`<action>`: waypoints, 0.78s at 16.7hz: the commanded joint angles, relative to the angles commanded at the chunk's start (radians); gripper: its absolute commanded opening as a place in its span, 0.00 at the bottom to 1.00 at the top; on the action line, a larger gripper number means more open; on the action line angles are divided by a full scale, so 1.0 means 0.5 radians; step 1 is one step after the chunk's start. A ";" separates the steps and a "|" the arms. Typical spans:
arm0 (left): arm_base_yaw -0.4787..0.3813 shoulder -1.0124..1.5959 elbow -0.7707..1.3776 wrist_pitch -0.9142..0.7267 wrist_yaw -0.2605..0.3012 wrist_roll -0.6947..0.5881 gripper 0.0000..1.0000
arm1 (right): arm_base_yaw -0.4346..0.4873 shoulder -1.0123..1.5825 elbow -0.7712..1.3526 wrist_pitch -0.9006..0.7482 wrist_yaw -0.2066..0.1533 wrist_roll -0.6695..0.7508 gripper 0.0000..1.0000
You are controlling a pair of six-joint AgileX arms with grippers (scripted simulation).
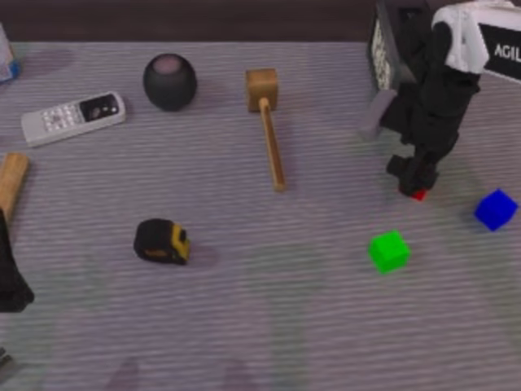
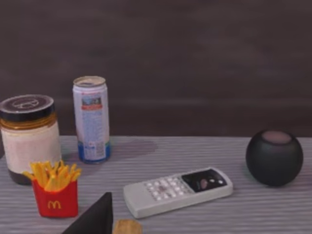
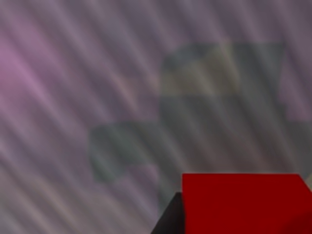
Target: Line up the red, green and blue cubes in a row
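In the top view my right gripper [image 1: 415, 181] hangs over the right half of the table, shut on the red cube [image 1: 418, 195], of which only a sliver shows beneath the fingers. In the right wrist view the red cube [image 3: 243, 202] fills the lower corner, with one black finger [image 3: 170, 219] tight against its side and its shadow on the cloth below. The green cube [image 1: 388, 250] lies on the table, nearer the front. The blue cube [image 1: 496, 209] rests near the right edge. My left gripper [image 1: 10, 293] stays parked at the left edge, open.
A black-and-yellow tape measure [image 1: 163, 242] lies left of centre. A wooden mallet [image 1: 267, 122], a dark round speaker [image 1: 169, 81] and a grey remote [image 1: 73, 118] lie toward the back. At the far left are a wooden roller [image 1: 10, 183], a can [image 2: 91, 119], a jar [image 2: 29, 136] and fries [image 2: 54, 192].
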State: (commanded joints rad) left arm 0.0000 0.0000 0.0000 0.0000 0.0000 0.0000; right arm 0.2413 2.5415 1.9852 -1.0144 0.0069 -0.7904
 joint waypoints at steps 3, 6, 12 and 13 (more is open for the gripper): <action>0.000 0.000 0.000 0.000 0.000 0.000 1.00 | 0.000 0.000 0.000 0.000 0.000 0.000 0.00; 0.000 0.000 0.000 0.000 0.000 0.000 1.00 | 0.000 0.000 0.000 0.000 0.000 0.000 0.00; 0.000 0.000 0.000 0.000 0.000 0.000 1.00 | 0.005 -0.117 0.115 -0.196 -0.027 0.032 0.00; 0.000 0.000 0.000 0.000 0.000 0.000 1.00 | 0.007 -0.133 0.167 -0.272 -0.028 0.033 0.00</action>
State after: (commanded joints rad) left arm 0.0000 0.0000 0.0000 0.0000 0.0000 0.0000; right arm 0.2446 2.4749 2.0685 -1.1502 -0.0068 -0.7739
